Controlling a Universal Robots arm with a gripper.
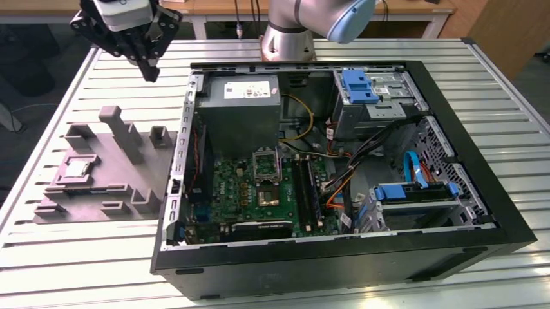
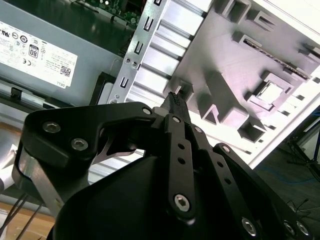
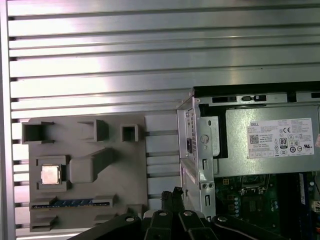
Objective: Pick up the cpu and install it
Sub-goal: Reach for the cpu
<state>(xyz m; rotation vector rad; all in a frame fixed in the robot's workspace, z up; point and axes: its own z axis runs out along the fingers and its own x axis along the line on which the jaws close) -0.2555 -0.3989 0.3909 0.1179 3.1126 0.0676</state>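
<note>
Above the slatted tabletop (image 1: 86, 254), near the grey tray (image 1: 99, 193) and the open computer case (image 1: 485, 180), the hand (image 1: 152, 73) hangs with its fingers pressed together, holding nothing. The cpu (image 1: 76, 168) lies flat in a square pocket of the tray, toward the exterior view's left, well apart from the hand. Inside the case the green motherboard (image 1: 249, 193) lies exposed. The first wrist view shows the fingertips (image 3: 175, 193) over the gap between tray and case.

The exterior view's upper edge cuts off the arm (image 1: 292, 29) and the gripper (image 1: 153, 76); cables (image 1: 348, 166) partly hide the motherboard (image 1: 249, 190).
</note>
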